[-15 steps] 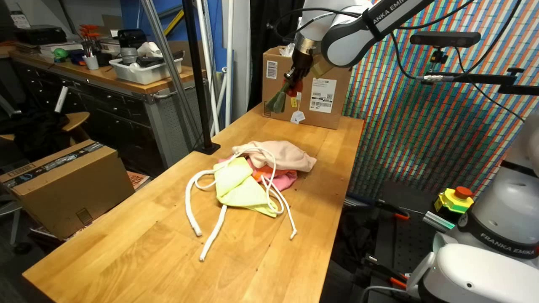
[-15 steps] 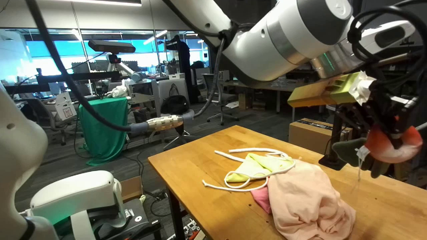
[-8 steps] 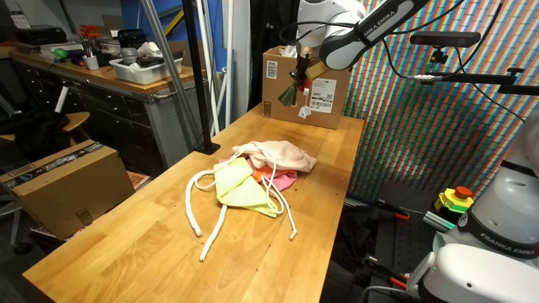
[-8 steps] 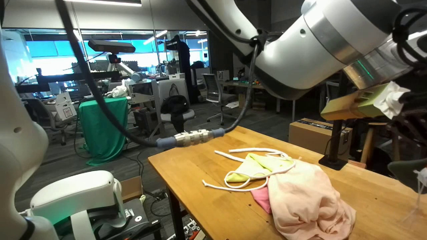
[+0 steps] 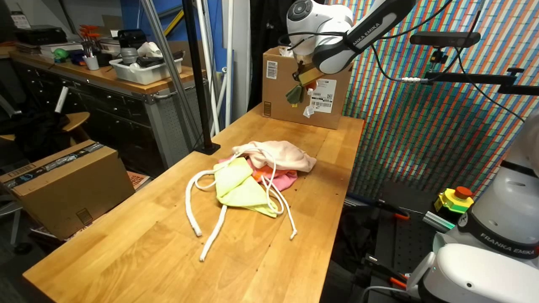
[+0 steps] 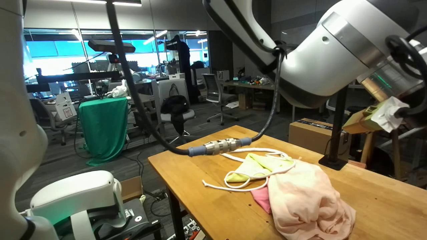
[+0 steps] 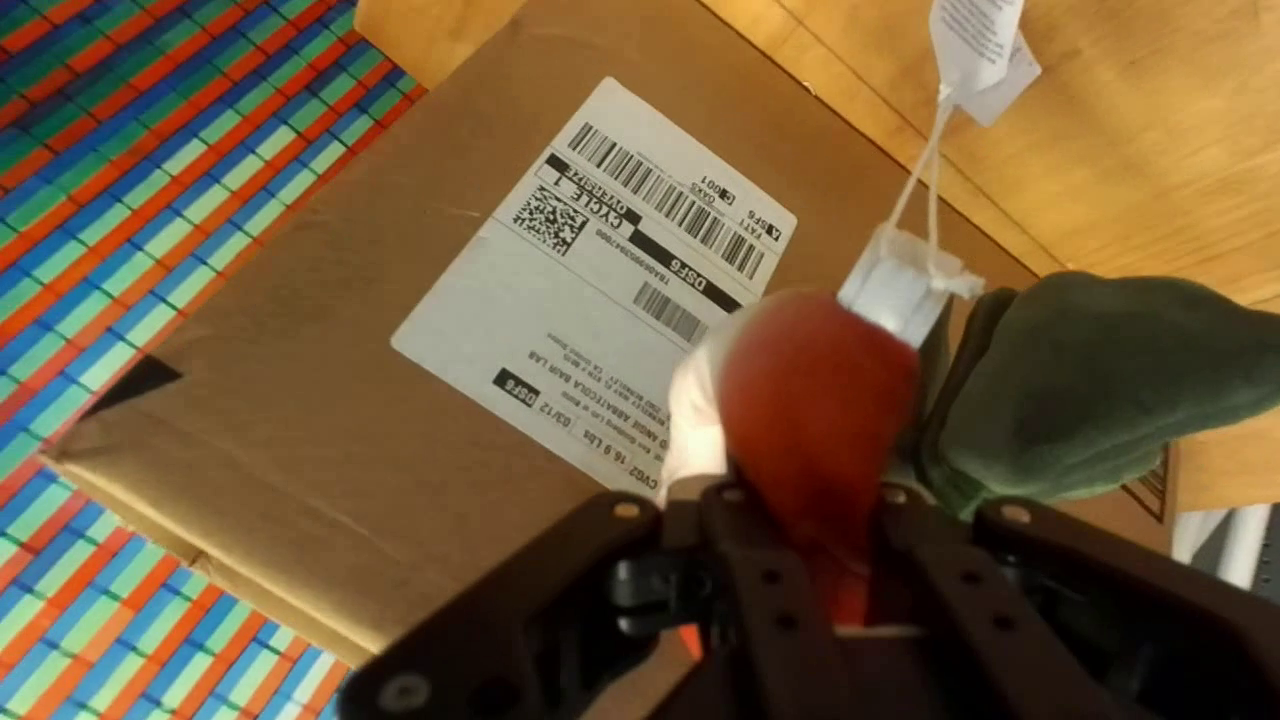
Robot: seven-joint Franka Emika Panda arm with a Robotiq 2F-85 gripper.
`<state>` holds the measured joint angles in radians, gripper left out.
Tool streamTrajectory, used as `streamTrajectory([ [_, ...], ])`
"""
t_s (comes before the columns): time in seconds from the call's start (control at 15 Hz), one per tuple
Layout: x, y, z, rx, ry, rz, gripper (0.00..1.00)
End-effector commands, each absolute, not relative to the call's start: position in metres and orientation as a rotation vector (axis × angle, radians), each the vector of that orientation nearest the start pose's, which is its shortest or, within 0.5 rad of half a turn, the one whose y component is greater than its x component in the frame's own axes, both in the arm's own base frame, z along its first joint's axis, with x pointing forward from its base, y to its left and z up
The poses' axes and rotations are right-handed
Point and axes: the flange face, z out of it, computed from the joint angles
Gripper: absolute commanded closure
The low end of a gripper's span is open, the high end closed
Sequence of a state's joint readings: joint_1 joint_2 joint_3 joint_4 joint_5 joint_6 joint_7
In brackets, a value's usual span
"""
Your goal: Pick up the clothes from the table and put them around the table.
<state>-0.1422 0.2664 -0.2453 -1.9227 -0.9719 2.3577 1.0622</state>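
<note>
The creased yellow-green fabric cloth, the pink-red fabric cloth and the pale peach-cream fabric cloth lie in an overlapping heap on the long light-wood butcher-block table, the pink-red mostly covered by the other 2. A looped white rope crosses the heap, so the 3 will likely not lift cleanly until it is eased aside. Well apart from them, the black 2-finger claw is pinched to a narrow gap on a red-and-white plush toy with dark green fabric leaves; no cloth is in its grasp. It holds the toy up in front of the large brown cardboard box. I take the step in hand as clearing this toy away before the clothes; whether the box or the table is its goal, I cannot tell. To do it well, grip firmly without crushing, since plush gives; carry the leaves and the dangling white paper tag wide of the cardboard — either could snag — and let go only once the toy rests on something, so that it cannot roll. Then lift the rope off first, and pinch a raised fold rather than a flat edge.
</note>
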Motion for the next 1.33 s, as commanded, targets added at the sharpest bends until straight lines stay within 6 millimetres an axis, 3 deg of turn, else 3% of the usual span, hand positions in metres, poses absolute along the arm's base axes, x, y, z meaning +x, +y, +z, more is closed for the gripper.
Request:
streamTrajectory([
  [0.0,0.5922,-0.2495,0.3839,2.118,-0.971,0.512,0.96],
  [0.33,0.5919,-0.2552,0.3822,2.063,-1.036,0.492,0.96],
  [0.4,0.5916,-0.2556,0.3818,2.062,-1.042,0.486,0.91],
  [0.47,0.5919,-0.2555,0.3816,2.064,-1.041,0.483,0.60],
  [0.6,0.5925,-0.2555,0.3809,2.057,-1.043,0.481,0.55],
  [1.07,0.5952,-0.2552,0.3777,2.050,-1.036,0.475,0.02],
  [1.27,0.5949,-0.2533,0.3768,2.058,-1.030,0.470,0.00],
])
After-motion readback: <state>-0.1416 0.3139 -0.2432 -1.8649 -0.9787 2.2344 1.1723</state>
